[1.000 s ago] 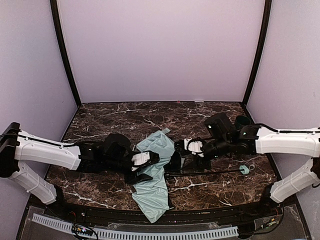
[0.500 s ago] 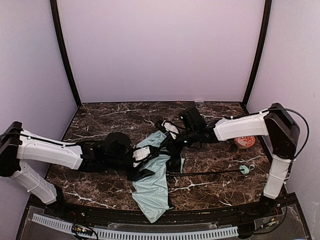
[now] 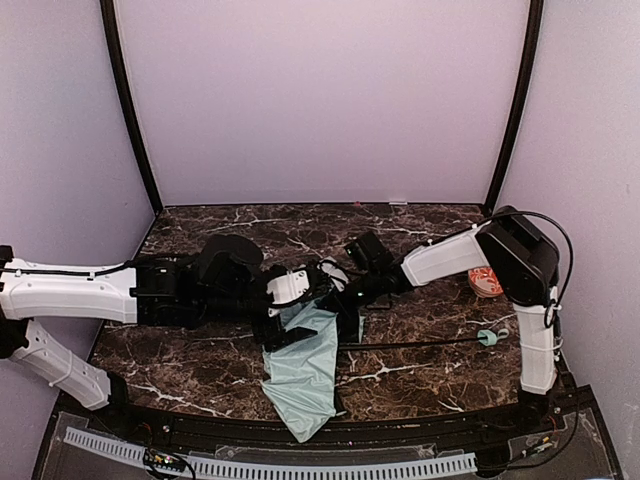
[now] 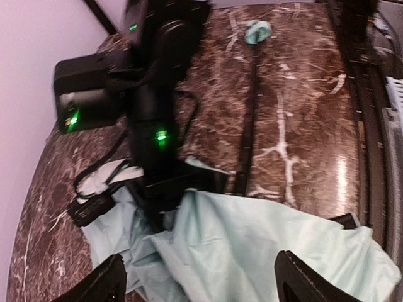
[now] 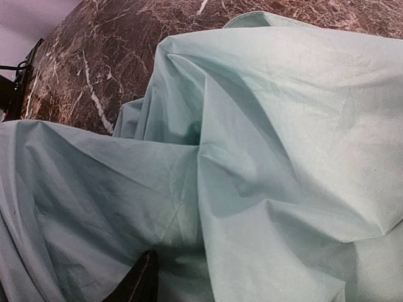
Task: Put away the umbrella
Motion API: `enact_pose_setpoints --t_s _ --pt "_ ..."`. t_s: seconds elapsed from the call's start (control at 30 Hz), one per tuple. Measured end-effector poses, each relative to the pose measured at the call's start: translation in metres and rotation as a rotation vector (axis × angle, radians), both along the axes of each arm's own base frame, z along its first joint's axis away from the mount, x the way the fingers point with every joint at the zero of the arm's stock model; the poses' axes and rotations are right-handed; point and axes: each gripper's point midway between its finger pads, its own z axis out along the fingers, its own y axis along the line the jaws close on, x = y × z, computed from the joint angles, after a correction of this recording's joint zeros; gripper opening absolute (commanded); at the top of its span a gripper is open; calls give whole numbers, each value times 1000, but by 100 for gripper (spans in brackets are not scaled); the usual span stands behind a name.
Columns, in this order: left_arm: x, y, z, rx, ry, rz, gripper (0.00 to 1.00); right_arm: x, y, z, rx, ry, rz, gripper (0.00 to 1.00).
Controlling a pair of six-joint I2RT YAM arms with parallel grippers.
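The umbrella lies collapsed on the marble table, its mint-green fabric point(image 3: 302, 372) crumpled toward the near edge. Its thin black shaft point(image 3: 420, 343) runs right to the small mint handle point(image 3: 487, 338). My left gripper point(image 3: 295, 312) hovers over the top of the fabric point(image 4: 252, 239), open wide, with both fingers point(image 4: 108, 284) apart and the fabric between them. My right gripper point(image 3: 322, 298) meets it from the right at the fabric's upper edge. In the right wrist view the fabric point(image 5: 264, 145) fills the frame. Only one dark fingertip point(image 5: 141, 280) shows there; a fold hides the other.
A small orange-and-white round object point(image 3: 487, 283) sits at the right, behind the right arm's elbow. Purple walls enclose the table point(image 3: 200, 235) on three sides. A perforated white strip point(image 3: 270, 464) runs along the near edge.
The right arm moved in closer at the fabric's upper edge. My left gripper opened wide and shifted back. The fabric bunched narrower.
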Motion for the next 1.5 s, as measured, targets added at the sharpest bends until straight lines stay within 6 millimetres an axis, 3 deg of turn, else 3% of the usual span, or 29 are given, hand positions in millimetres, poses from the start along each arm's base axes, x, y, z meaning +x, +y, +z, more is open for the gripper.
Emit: enact_pose_setpoints --t_s 0.07,0.17,0.4,0.6,0.7,0.77,0.9,0.93,1.07,1.2,1.3,1.43,1.5 --pt "-22 -2 4 2 31 -91 81 4 2 0 11 7 4 40" --pt "-53 0 -8 51 110 -225 82 11 5 0 20 3 9 40" --pt "-108 19 -73 245 257 -432 89 16 7 0 15 -7 18 40" --pt "-131 42 -128 320 311 -527 89 16 7 1 16 -6 18 39" --pt "-132 41 -133 313 288 -553 81 16 7 1 20 -3 21 39" --pt "-131 39 -133 300 271 -561 64 15 8 1 24 1 26 39" --pt "-129 34 -129 280 248 -567 5 13 9 1 30 11 37 38" --pt "-128 33 -129 278 246 -566 0 13 9 1 31 12 39 38" --pt "-123 31 -125 286 236 -540 0 11 10 1 36 14 47 35" --pt "-101 20 -109 258 167 -447 0 9 11 1 36 2 66 34" --pt "-78 12 -80 145 130 -360 0 0 13 0 40 -6 103 34" --pt "-29 7 -17 -109 68 -219 0 -14 18 0 54 -18 171 31" --pt "-6 7 0 -181 42 -151 0 -19 19 -1 56 -19 194 31"
